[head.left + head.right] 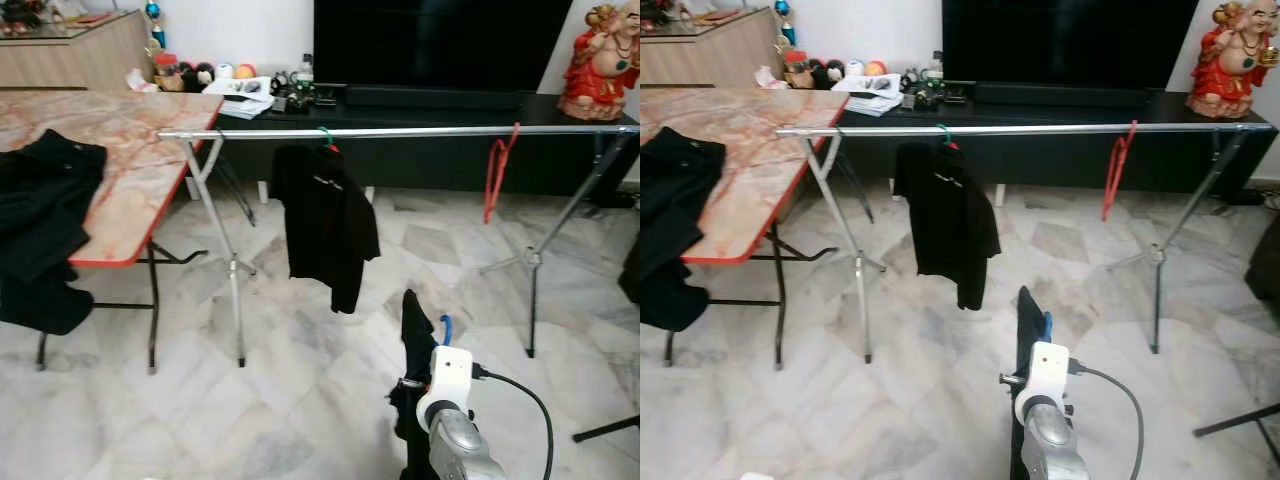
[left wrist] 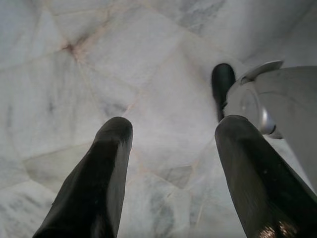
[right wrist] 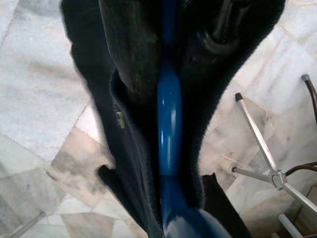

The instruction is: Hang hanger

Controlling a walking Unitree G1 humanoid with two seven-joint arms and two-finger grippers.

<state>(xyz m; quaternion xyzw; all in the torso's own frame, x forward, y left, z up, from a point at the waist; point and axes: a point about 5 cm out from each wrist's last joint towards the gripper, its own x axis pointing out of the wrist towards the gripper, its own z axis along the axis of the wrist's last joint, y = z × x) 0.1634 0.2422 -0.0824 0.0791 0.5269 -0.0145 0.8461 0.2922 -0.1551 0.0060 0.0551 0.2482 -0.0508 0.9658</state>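
A silver clothes rail (image 1: 420, 131) runs across the room on two folding stands. A black shirt (image 1: 325, 225) hangs from it on a green hanger (image 1: 325, 138), and an empty red hanger (image 1: 497, 165) hangs further right. Low in front of the rail, my right gripper (image 1: 414, 388) is shut on a blue hanger (image 3: 168, 124) that carries a black garment (image 1: 415, 335). The cloth hides most of its fingers. The hanger's blue hook (image 1: 446, 328) sticks up well below the rail. My left gripper (image 2: 173, 128) hangs open over the marble floor with nothing between its fingers.
A marble-topped folding table (image 1: 130, 170) with black clothes (image 1: 40, 220) on it stands at the left. Behind the rail is a black TV console (image 1: 420, 105) with a red statue (image 1: 603, 60). The rail's stand legs (image 1: 235, 300) (image 1: 530, 300) splay onto the floor. A black tripod leg (image 1: 605, 430) lies at the right.
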